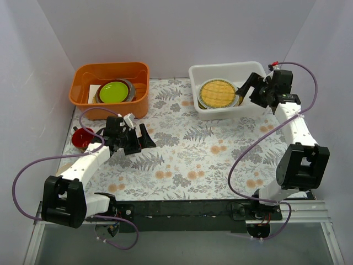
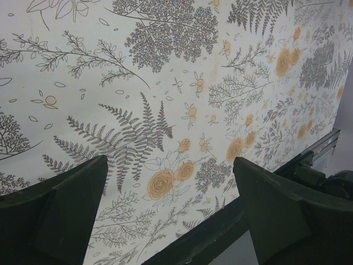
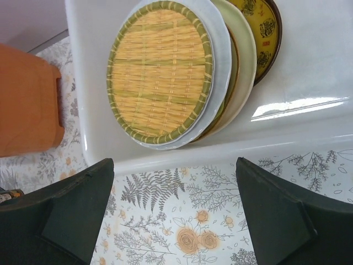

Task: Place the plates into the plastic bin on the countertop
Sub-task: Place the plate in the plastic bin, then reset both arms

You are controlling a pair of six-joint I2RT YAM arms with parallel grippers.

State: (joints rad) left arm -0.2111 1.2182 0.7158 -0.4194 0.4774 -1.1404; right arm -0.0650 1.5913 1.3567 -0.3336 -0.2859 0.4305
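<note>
The white plastic bin [image 1: 206, 113] stands at the back right of the fern-printed countertop [image 1: 187, 154]. Inside it lies a stack of plates with the woven straw-yellow plate [image 1: 217, 93] on top. In the right wrist view the woven plate [image 3: 159, 69] rests on a white plate [image 3: 219, 61], over a pale green plate [image 3: 243, 61] and a mustard yellow plate [image 3: 264, 30]. My right gripper [image 1: 247, 91] is open and empty above the bin's right end. My left gripper [image 1: 139, 140] is open and empty over the countertop [image 2: 165, 83] at the left.
An orange tub [image 1: 83, 83] at the back left holds a plain lime-green plate [image 1: 113, 91] on grey dishes. A red mug [image 1: 83, 137] stands at the left edge beside my left arm. The orange tub also shows in the right wrist view [image 3: 27, 105].
</note>
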